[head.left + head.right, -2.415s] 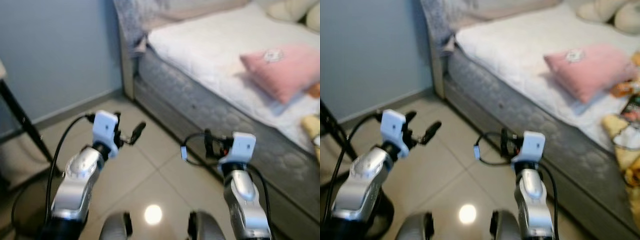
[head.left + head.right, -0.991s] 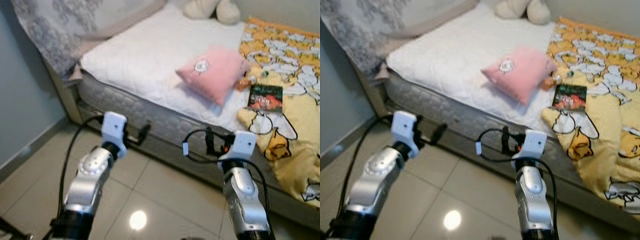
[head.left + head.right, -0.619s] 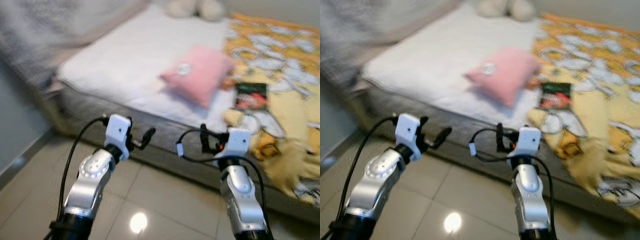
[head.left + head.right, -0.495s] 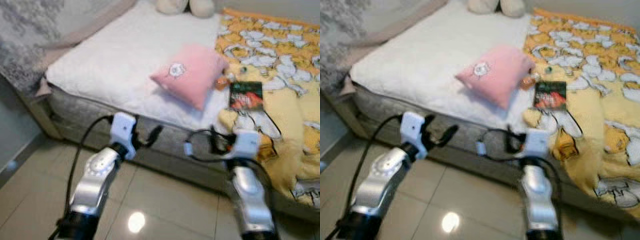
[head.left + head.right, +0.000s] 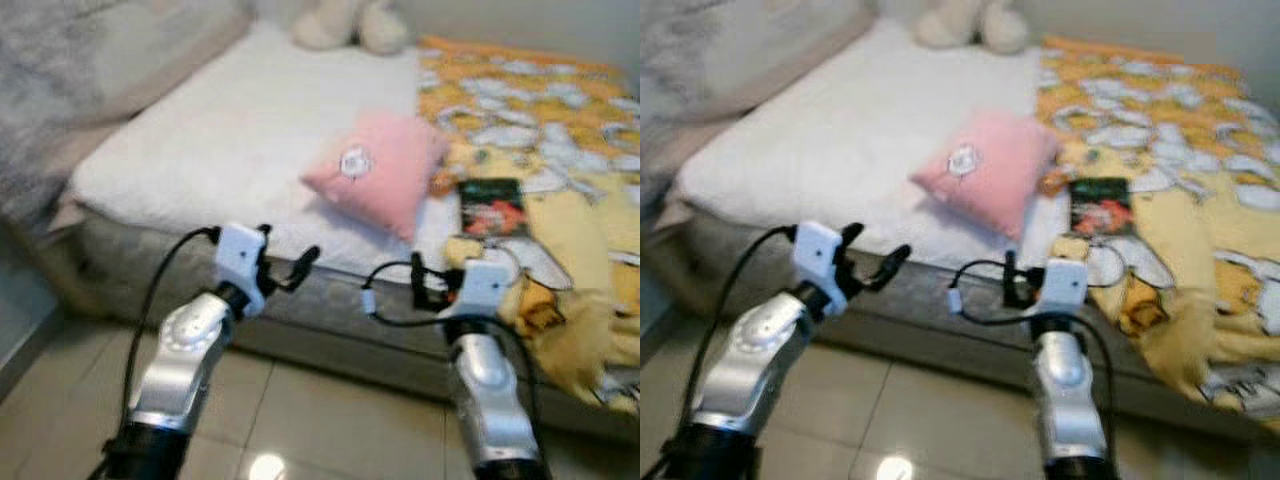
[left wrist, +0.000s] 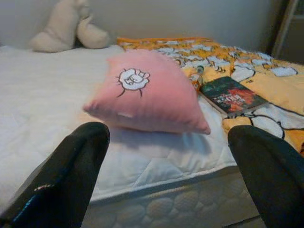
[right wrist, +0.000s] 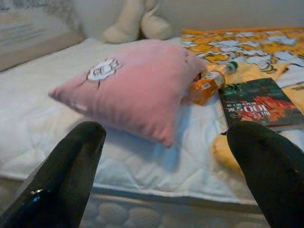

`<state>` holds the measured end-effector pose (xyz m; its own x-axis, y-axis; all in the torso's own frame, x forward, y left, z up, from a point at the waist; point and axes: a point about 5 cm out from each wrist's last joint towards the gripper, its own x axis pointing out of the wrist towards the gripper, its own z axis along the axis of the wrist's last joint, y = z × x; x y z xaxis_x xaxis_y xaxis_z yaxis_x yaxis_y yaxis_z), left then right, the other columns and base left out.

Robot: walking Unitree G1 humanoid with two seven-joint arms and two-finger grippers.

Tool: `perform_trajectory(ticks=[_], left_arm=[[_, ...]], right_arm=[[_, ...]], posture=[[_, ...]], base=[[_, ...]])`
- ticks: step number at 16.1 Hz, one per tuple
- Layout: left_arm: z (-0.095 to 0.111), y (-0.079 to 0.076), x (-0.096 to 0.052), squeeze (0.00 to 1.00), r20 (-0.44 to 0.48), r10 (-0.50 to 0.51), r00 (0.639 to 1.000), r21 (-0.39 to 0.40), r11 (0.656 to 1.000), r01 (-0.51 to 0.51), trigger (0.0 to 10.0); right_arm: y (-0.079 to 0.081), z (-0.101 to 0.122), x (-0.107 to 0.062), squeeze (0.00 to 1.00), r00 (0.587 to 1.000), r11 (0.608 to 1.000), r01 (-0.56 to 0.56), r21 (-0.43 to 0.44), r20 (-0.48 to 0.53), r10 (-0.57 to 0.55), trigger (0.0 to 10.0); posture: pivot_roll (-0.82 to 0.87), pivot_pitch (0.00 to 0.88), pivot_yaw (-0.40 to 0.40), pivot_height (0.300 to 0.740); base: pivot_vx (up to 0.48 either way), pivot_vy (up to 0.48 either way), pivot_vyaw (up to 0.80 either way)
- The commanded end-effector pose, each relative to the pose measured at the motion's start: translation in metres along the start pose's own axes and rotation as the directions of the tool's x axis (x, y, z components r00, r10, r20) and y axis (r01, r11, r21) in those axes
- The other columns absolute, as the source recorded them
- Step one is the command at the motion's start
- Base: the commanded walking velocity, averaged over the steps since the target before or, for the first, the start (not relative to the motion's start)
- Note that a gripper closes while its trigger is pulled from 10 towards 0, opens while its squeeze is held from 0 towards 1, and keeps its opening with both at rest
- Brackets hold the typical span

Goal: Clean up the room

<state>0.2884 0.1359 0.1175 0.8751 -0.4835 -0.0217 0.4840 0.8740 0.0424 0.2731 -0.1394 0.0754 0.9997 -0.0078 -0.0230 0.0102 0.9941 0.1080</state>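
i stand on a glossy tiled floor (image 5: 330, 400) at the long side of a bed (image 5: 840, 150), whose grey quilted mattress edge runs just beyond my arms. the left part of the bed is bare white quilted cover; the far right part is spread with a yellow-and-orange patterned blanket (image 5: 1160, 110) that spills over the edge toward the floor. a pink pillow (image 5: 378, 172) with a small white emblem lies in the middle, tilted, at the seam between white cover and blanket. tucked against its right side is an orange bottle (image 7: 206, 86) lying down, touching the pillow. just beside that, on the blanket, a dark green book (image 6: 231, 95) lies flat, cover up. a cream plush toy (image 5: 962, 24) sits at the far edge by the wall. a grey patterned headboard (image 5: 60, 60) rises on the left.

my left hand (image 6: 166, 161) is raised before the mattress edge, fingers spread wide, holding nothing. my right hand (image 7: 166, 161) is level with it, likewise spread apart, aimed at the pillow and bottle.
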Motion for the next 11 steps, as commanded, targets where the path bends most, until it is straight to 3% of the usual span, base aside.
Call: perform_trajectory(ticks=[1,4,5,8,11], left_arm=[[0.0049,-0.0022,0.0032,0.00,0.018,-0.007,1.000,0.002,1.000,0.007,10.0],[0.0051,-0.0019,0.0034,0.00,0.012,-0.005,1.000,0.033,0.999,0.005,10.0],[0.0052,-0.0024,0.0040,0.00,0.012,-0.005,1.000,0.040,0.999,0.005,10.0],[0.0046,0.0004,0.0053,0.00,0.002,0.049,0.999,0.036,0.998,-0.049,10.0],[0.0077,0.0008,0.0078,0.00,0.019,0.055,0.998,-0.021,0.998,-0.054,10.0]], right_arm=[[-0.0021,0.0037,0.0027,0.00,1.000,1.000,-0.003,-0.004,0.012,0.003,10.0],[-0.0028,0.0046,0.0036,0.00,1.000,1.000,0.006,-0.010,0.018,-0.005,10.0],[-0.0037,0.0048,0.0042,0.00,1.000,1.000,0.010,-0.018,0.019,-0.009,10.0],[-0.0049,0.0043,0.0042,0.00,1.000,0.999,0.019,-0.027,0.013,-0.019,10.0],[-0.0076,0.0053,0.0047,0.00,0.999,0.999,0.034,-0.030,0.016,-0.033,10.0]], posture=[[-0.01,0.000,-0.027,0.740],[-0.01,0.000,-0.026,0.740],[-0.01,0.000,-0.026,0.740],[-0.02,0.000,-0.024,0.740],[-0.02,0.000,-0.023,0.740]], base=[[0.431,0.000,-0.73],[0.450,0.000,-0.72],[0.480,0.000,0.00],[0.000,0.000,0.00],[0.458,0.000,0.00]])
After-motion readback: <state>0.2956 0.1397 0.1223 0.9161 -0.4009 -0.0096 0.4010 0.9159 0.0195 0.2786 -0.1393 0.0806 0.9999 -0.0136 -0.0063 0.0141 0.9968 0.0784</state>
